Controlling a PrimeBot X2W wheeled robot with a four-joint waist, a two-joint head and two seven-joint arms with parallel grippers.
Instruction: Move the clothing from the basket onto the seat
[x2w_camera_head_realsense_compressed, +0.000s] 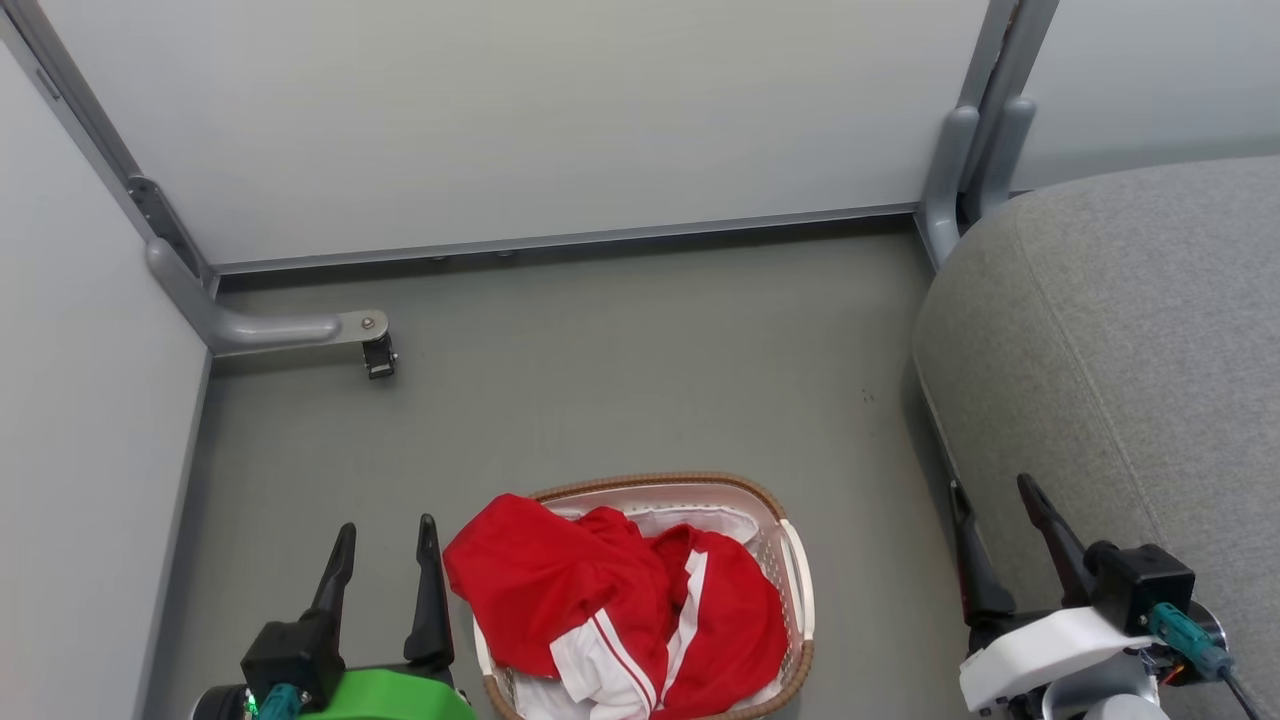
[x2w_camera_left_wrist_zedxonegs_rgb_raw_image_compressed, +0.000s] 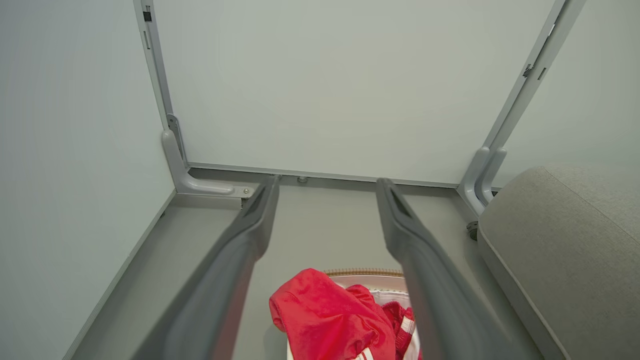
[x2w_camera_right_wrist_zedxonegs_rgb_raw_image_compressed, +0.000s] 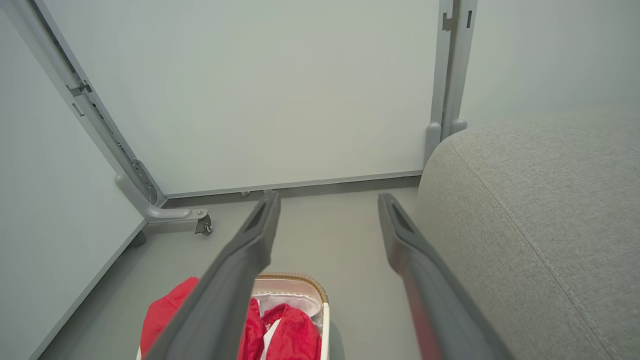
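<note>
Just right of the open, empty left tool (x2w_camera_head_realsense_compressed: 387, 527) lay the clothing (x2w_camera_head_realsense_compressed: 560, 590) in the basket (x2w_camera_head_realsense_compressed: 655, 481), farther from the likewise open, empty right tool (x2w_camera_head_realsense_compressed: 991, 487) by the seat (x2w_camera_head_realsense_compressed: 1130, 340).

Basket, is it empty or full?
Not empty. Red clothing is piled in the basket, one part hanging over its left rim.

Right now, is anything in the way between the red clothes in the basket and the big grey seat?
Nothing visible is. The bright red shiny clothing heaps above the brown rim of the white perforated plastic basket, and only bare grey floor lies between that basket and the large grey fabric seat.
</note>
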